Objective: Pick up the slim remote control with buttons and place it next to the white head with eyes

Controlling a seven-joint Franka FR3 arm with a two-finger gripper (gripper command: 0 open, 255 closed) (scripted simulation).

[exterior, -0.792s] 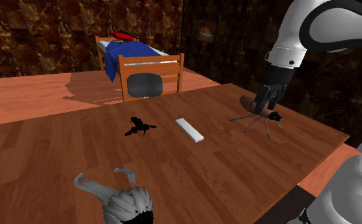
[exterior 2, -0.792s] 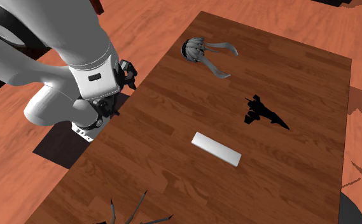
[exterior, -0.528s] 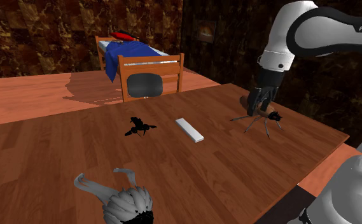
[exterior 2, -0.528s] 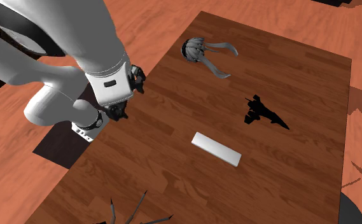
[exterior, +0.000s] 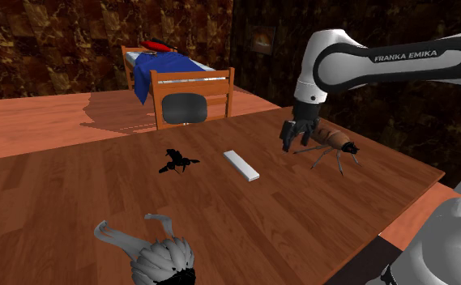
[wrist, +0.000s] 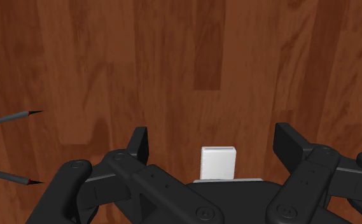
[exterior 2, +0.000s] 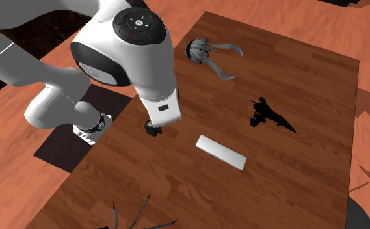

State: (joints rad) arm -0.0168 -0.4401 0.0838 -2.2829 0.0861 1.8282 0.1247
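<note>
Two black fingers (wrist: pixel 287 145) of the pincer (wrist: pixel 213 141) stand wide apart, and they hold nothing. The pincer hangs over the brown wooden table (wrist: pixel 173 51) and points down at it.

The slim white remote (wrist: pixel 219 162) lies flat on the table. In the wrist view, one end of it peeks out between the two fingers, close to where they start. The fingers do not touch it.

In the shoulder view, the pincer (exterior: pixel 289 139) is up in the air and the remote (exterior: pixel 241 165) lies near it, off to one side and lower down. In the second exterior view, the pincer (exterior 2: pixel 153 129) and the remote (exterior 2: pixel 222 152) are near each other too, with a bit of bare table (exterior 2: pixel 307 188) between them.

On the other side of the pincer from the remote sits a brown bug (exterior: pixel 334 147) with thin legs. Two of its pointy legs (wrist: pixel 14 118) show beside the fingers in the wrist view.

A small black toy (exterior: pixel 177 160) lies past the remote, farther from the pincer. The white head (exterior: pixel 162 259) with long grey hair is well apart from the pincer, near the table's edge (exterior: pixel 99 194). The remote lies well apart from the head (exterior 2: pixel 198 50) as well.

Behind the table, far from the pincer, are a dark grey chair (exterior: pixel 192 101) and a bed (exterior: pixel 151 69) with a blue cover.
</note>
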